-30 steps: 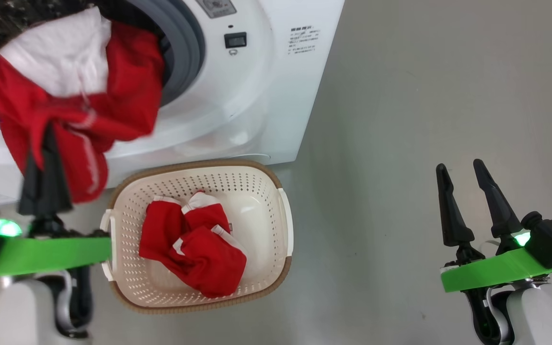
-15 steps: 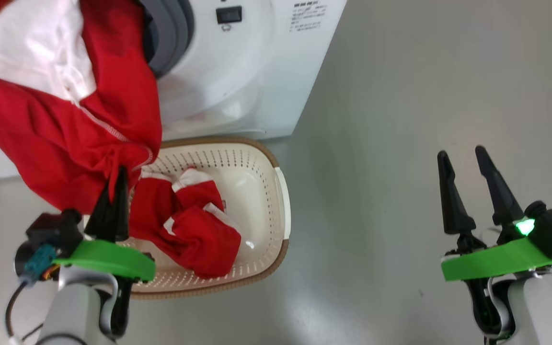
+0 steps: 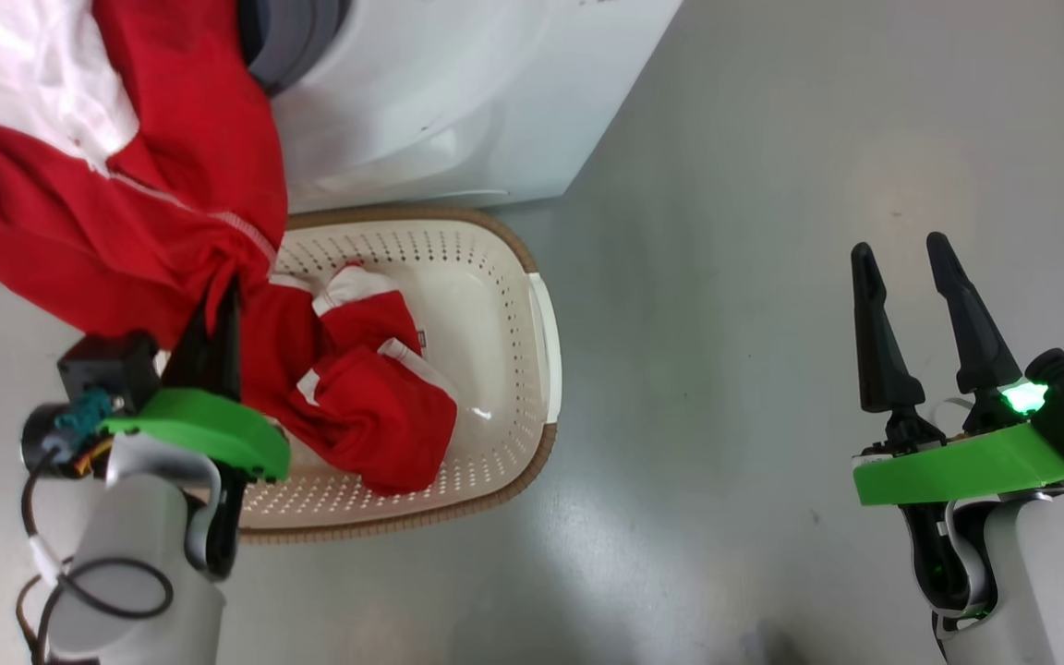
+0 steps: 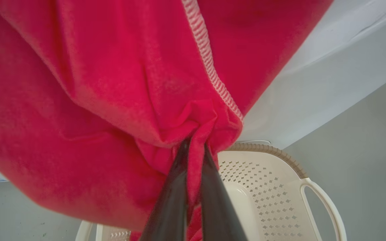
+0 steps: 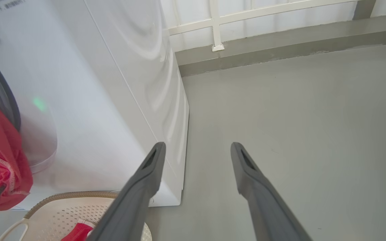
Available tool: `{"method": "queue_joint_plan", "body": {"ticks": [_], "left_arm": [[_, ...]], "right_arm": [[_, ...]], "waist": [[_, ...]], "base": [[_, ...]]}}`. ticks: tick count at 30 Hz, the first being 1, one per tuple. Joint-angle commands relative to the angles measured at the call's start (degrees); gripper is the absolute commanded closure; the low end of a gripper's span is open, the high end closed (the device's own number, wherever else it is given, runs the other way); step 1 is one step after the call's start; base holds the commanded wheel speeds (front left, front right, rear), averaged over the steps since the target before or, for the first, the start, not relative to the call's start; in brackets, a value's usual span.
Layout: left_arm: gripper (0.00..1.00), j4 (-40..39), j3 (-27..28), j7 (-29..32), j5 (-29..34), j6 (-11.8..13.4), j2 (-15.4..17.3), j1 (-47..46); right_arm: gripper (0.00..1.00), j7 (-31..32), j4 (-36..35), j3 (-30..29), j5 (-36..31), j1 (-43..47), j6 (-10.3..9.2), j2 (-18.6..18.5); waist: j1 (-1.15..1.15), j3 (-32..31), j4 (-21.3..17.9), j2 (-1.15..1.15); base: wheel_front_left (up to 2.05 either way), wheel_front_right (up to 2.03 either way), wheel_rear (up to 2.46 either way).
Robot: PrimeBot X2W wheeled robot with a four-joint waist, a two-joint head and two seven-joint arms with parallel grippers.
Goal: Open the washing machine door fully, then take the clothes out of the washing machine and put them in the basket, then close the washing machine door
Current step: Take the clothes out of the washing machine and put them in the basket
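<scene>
Relocated since a second ago: left gripper (image 4: 194, 150) with its load, formerly left of the basket, now over the basket's left rim.

Left jaws: clamped together on a bunched fold of a bright red fabric garment with white panel and white stitched seam (image 3: 79, 212). The cloth spreads from the pinch across the left rim of the small cream perforated plastic basket with brown woven-look rim (image 3: 546, 369).

Inside basket, left of centre: heaped red-and-white clothes (image 3: 356, 406).

Just behind basket: big white front-loading washing machine (image 3: 458, 92).

Well right of basket: right gripper (image 3: 899, 245), jaws spread wide, nothing between them, above grey floor (image 3: 772, 277).
</scene>
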Motion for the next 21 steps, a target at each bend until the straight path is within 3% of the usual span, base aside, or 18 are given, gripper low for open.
{"method": "queue_joint_plan", "body": {"ticks": [1,7,21], "left_arm": [[0.33,0.4,1.1,-0.3,0.6,-0.3,1.8,-1.0],[0.0,2.9,0.6,-0.3,0.2,-0.3,2.3,-3.5],[0.0,-1.4,0.5,-0.3,-1.6,-0.3,2.2,-0.8]], "right_arm": [[0.0,-0.4,-1.5,1.4,0.4,-0.4,0.26,-0.4],[0.0,-0.4,-1.4,1.7,0.3,-1.4,0.26,-0.4],[0.0,-0.4,-0.8,1.5,-0.4,-0.8,0.26,-0.4]], "waist": [[0.0,1.2,0.2,0.0],[0.0,2.1,0.3,0.0],[0.0,0.0,1.1,0.0]], "base": [[0.0,0.0,0.0],[0.0,0.0,0.0],[0.0,0.0,0.0]]}}
